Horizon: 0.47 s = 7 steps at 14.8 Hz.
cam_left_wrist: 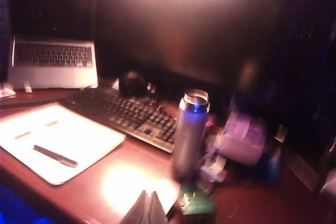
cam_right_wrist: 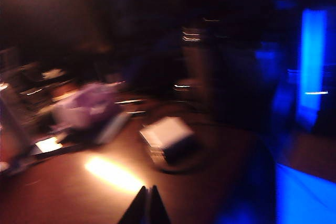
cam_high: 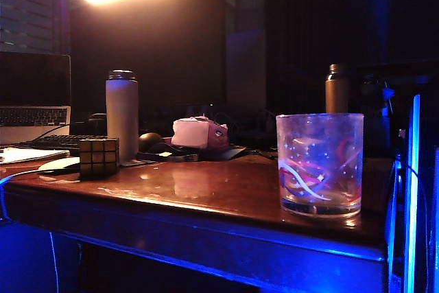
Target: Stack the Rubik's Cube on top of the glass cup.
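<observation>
**A:** Judging by its build, the small hard plastic Rubik's Cube with dark edges and yellowish tiles [cam_high: 99, 156] should be light and stiff, with flat faces that slip a little. I'd pinch it across two opposite side faces, mid-height.

**B:** And the short wide clear glass cup with red, white and blue swirls and tiny white stars [cam_high: 319, 165]?

**A:** Fragile, likely smooth and easy to nudge. It stands upright near the front edge of the glossy reddish-brown table [cam_high: 206, 190], well apart from the cube, which sits far to the left beside a tall grey metal bottle [cam_high: 122, 119]. The cube looks narrower than the rim, so it should fit inside.

**B:** Grippers?

**A:** The left gripper [cam_left_wrist: 146, 209] hangs over the table with its fingertips pressed together, empty. The right gripper [cam_right_wrist: 146, 206] looks clenched too, holding nothing, though that view is blurred.
</observation>
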Each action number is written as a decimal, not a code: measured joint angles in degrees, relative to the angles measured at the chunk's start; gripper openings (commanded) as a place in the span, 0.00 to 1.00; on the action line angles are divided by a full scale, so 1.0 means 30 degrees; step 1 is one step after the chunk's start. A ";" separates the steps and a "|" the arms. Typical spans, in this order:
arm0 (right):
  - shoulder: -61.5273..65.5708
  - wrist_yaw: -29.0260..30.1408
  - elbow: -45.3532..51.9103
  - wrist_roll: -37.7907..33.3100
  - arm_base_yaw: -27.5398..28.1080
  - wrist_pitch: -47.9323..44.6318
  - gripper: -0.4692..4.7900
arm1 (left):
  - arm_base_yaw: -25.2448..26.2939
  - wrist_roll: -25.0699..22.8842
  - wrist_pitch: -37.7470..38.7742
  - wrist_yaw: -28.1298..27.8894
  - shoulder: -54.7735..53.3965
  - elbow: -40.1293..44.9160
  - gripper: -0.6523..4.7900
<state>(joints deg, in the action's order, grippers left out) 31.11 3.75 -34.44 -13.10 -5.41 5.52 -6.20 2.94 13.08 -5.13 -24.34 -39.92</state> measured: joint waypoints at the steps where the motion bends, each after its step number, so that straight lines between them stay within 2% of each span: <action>1: 0.1734 0.1683 -0.1362 0.0342 0.0000 -0.0029 0.09 | 0.0000 -0.0984 0.0976 0.0889 -0.1982 -0.1749 0.11; 4: 0.4962 0.6317 -0.2732 0.0976 -0.0015 0.2171 0.09 | 0.0000 -0.1486 0.5042 0.5064 -0.7242 -0.6994 0.11; 6: 0.5952 0.9428 -0.2659 0.1865 -0.0058 0.4626 0.09 | 0.0000 -0.1479 0.5523 0.7118 -0.9194 -0.8947 0.11; 7: 0.6062 1.0346 -0.2659 0.2616 -0.0481 0.5668 0.09 | 0.0000 -0.1486 0.5574 0.7286 -0.9471 -0.9231 0.11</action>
<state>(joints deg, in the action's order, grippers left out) 49.30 34.79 -42.41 -5.26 -6.85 22.52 -6.20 -1.52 29.80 16.73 -52.75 -67.61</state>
